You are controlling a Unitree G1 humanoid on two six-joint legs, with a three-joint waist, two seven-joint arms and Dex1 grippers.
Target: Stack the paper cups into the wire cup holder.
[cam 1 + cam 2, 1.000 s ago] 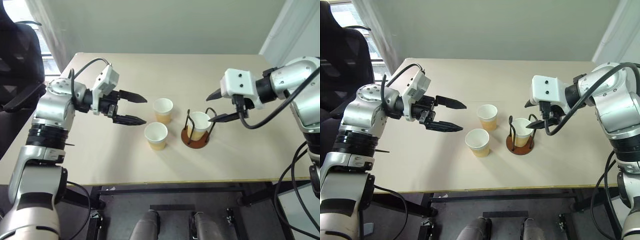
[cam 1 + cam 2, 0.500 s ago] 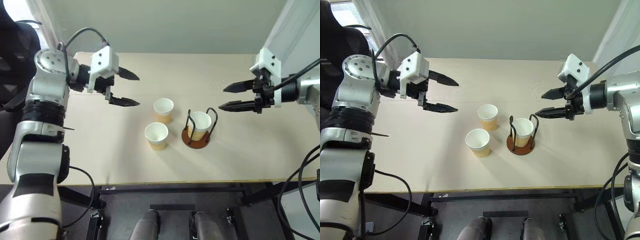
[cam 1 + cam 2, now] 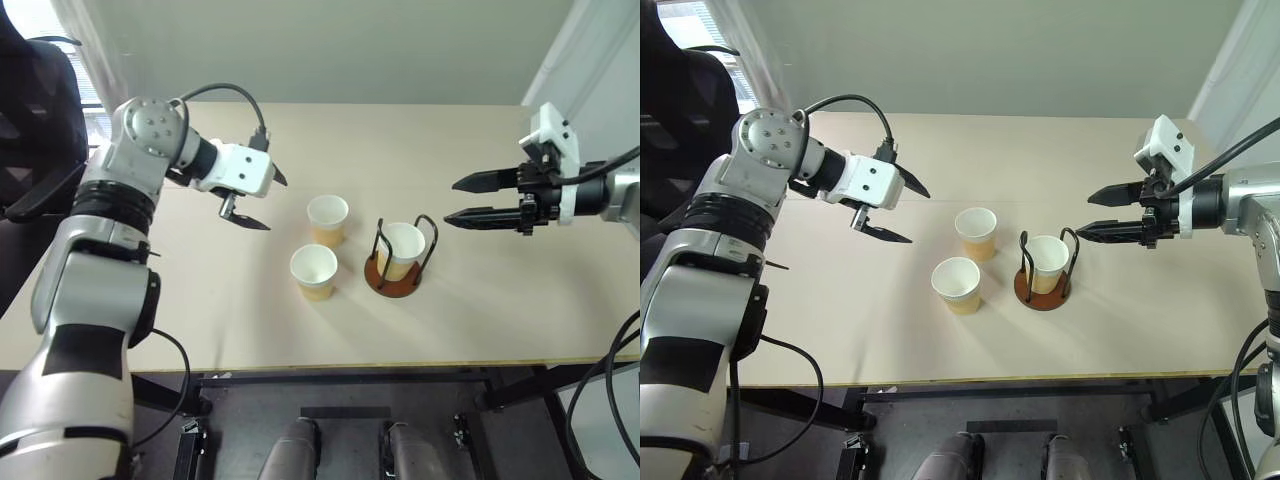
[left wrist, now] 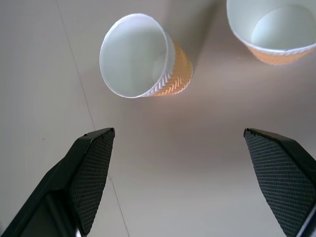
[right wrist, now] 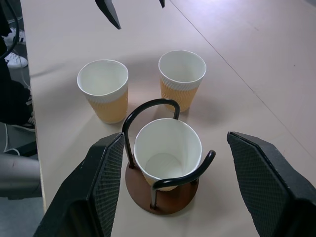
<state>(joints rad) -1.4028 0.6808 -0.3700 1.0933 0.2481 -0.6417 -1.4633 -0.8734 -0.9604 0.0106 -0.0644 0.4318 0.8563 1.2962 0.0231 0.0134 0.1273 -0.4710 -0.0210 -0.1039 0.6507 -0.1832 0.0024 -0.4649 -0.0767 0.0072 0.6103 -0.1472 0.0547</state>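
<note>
Jaws on both arms stand wide apart and hold nothing. The right gripper (image 3: 462,200) has drawn back from the wire cup holder (image 3: 392,270) over the last second: it was right at the holder's wire loops then, and now hangs off to the holder's right, well apart, its fingers pointing back toward it. One paper cup (image 3: 401,248) sits upright inside the loops on the brown disc, so that placement looks finished. The left gripper (image 3: 262,198) has meanwhile swung forward and tipped downward over the tabletop (image 3: 250,310), and now aims at the two loose cups; its wrist view looks past its spread fingers (image 4: 91,173) at both of them. The far cup (image 3: 327,219) and the near cup (image 3: 313,271) stand upright just beside each other, left of the holder and untouched. I judge one cup of three is done, and the left arm is lining up to fetch the next.
</note>
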